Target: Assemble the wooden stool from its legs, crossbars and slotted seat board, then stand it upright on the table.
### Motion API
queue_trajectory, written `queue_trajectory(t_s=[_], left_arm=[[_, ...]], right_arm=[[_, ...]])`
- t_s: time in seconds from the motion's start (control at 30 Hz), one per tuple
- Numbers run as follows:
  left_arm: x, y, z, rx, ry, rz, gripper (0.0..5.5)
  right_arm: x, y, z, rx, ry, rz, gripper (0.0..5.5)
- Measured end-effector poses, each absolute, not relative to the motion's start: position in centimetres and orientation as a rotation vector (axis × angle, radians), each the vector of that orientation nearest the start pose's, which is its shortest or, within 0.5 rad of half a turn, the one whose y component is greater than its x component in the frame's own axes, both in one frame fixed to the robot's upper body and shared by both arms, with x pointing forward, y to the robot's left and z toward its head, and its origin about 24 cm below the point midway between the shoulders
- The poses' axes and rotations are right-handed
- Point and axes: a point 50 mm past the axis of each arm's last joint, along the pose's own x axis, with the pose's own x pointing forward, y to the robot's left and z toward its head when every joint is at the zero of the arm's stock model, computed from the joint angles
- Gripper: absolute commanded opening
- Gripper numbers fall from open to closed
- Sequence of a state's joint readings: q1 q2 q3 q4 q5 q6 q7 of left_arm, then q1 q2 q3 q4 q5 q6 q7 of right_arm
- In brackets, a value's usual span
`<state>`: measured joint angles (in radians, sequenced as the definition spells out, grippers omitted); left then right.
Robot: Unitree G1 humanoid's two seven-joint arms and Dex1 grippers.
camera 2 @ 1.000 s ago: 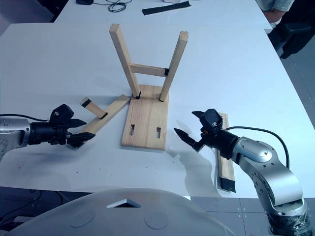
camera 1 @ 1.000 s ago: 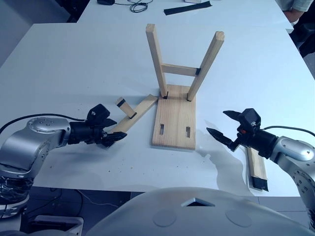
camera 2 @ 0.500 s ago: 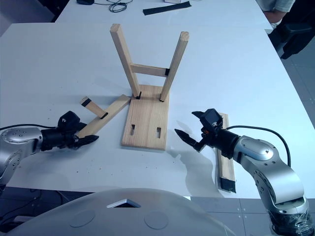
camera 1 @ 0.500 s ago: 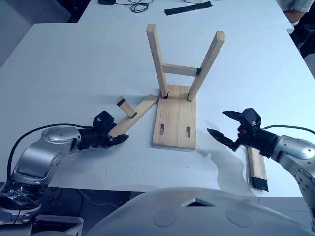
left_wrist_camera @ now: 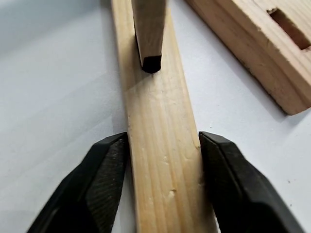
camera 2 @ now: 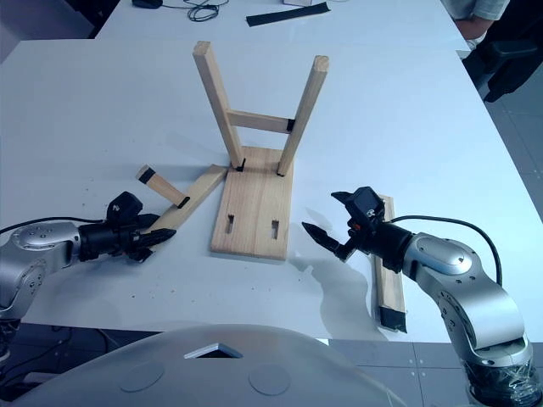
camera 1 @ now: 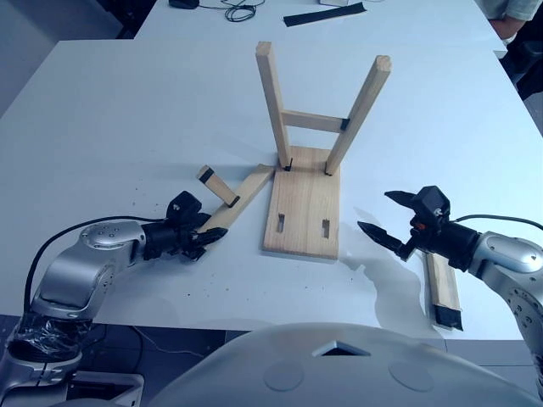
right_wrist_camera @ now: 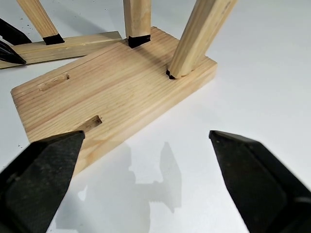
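ok, l claw (camera 1: pixel 206 239) pinches loose leg (camera 1: pixel 246 193); r claw (camera 1: pixel 373 210) spread by seat board (camera 1: pixel 301 208).

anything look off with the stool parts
Nothing damaged, just half built. The seat board has legs only in its far slots; the two near slots are empty. A leg with a crossbar stub lies flat to its left, in the left tool, and another leg lies off to its right.

I can read nothing here: no writing, number or sign that I can make out on the board (camera 1: pixel 299 197), the upright legs (camera 1: pixel 273 102), the loose leg (left_wrist_camera: pixel 160 160) or the table (camera 1: pixel 127 110)
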<state>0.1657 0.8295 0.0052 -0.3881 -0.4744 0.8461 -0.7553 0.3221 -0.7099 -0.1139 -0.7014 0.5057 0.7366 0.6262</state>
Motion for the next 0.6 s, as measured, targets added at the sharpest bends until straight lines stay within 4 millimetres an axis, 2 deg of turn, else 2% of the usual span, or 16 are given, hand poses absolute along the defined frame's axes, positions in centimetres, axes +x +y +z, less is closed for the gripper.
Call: queue_trajectory(t_s=[0.43, 0.6], left_arm=[[19.7, 23.3, 5.8, 0.133, 0.754, -0.760, 2.08], [21.7, 23.9, 6.4, 0.098, 0.688, -0.684, 2.06]], right_arm=[[17.0, -19.8, 9.8, -0.161, 0.476, 0.774, 4.74], [17.1, -19.9, 9.7, -0.162, 0.477, 0.771, 4.74]])
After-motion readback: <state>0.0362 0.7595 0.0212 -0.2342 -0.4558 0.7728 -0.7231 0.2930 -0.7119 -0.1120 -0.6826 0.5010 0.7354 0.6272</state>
